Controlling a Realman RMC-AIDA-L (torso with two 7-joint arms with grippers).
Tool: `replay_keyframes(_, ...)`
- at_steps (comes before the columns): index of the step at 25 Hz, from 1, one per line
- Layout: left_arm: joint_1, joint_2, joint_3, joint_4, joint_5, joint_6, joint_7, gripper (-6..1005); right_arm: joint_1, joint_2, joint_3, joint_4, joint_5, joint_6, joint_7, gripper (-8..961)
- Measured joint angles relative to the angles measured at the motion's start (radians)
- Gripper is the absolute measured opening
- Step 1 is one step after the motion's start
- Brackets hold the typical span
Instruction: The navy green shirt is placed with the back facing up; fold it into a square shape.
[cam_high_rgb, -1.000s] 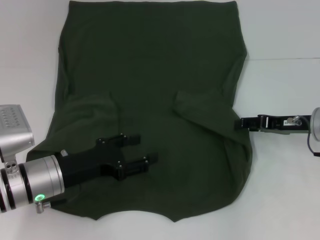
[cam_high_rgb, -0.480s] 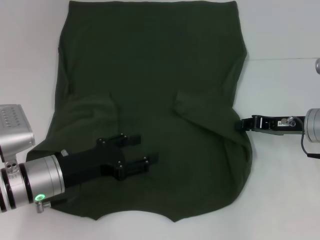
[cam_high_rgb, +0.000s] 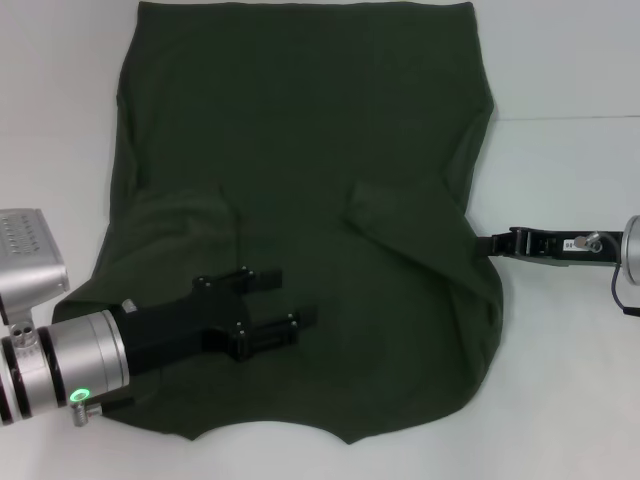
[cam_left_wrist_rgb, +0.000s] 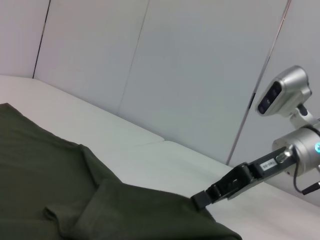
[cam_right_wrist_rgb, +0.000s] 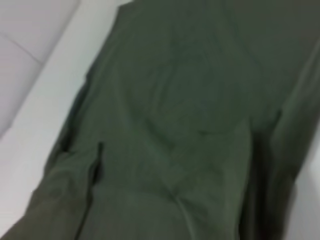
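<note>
Shirt (cam_high_rgb: 300, 200) lettering unseen, every view

- White table (cam_high_rgb: 560, 400): matte surface, bare areas showing along both sides of the scene and along the near edge.
- Table seam (cam_high_rgb: 570, 118): thin straight line crossing the table's right part, running sideways toward the right edge; it also shows in the left wrist view (cam_left_wrist_rgb: 150, 142) as a low step between two slabs of the table.
- Wall panels (cam_left_wrist_rgb: 200, 75): pale grey, standing behind the table's far edge, split by narrow dark vertical joints (cam_left_wrist_rgb: 140, 45); several panels side by side.
</note>
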Motion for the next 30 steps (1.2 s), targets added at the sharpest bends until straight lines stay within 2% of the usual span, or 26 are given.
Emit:
replay_keyframes(4,0.000,-0.001,-0.001,0.000,-0.001,0.000,0.000,762,0.002,0.000,0.030,-0.008,0.000,-0.078,-0.045,-2)
replay_keyframes(10,0.001,-0.002,-0.002,-0.002,-0.001,0.000,0.000,762,0.014,0.001,0.016,-0.010,-0.004,-0.142,-0.063,-2)
replay_keyframes(20,0.008,-0.001,-0.017,0.000,-0.016,0.002,-0.006,761,0.032,0.007,-0.058,-0.012,-0.006,-0.176,-0.064,-2)
replay_keyframes(30,0.024,0.002,-0.029,0.037,-0.017,0.009,-0.025,761,0.045,0.012,-0.064,-0.020,-0.006,-0.171,-0.060,-1)
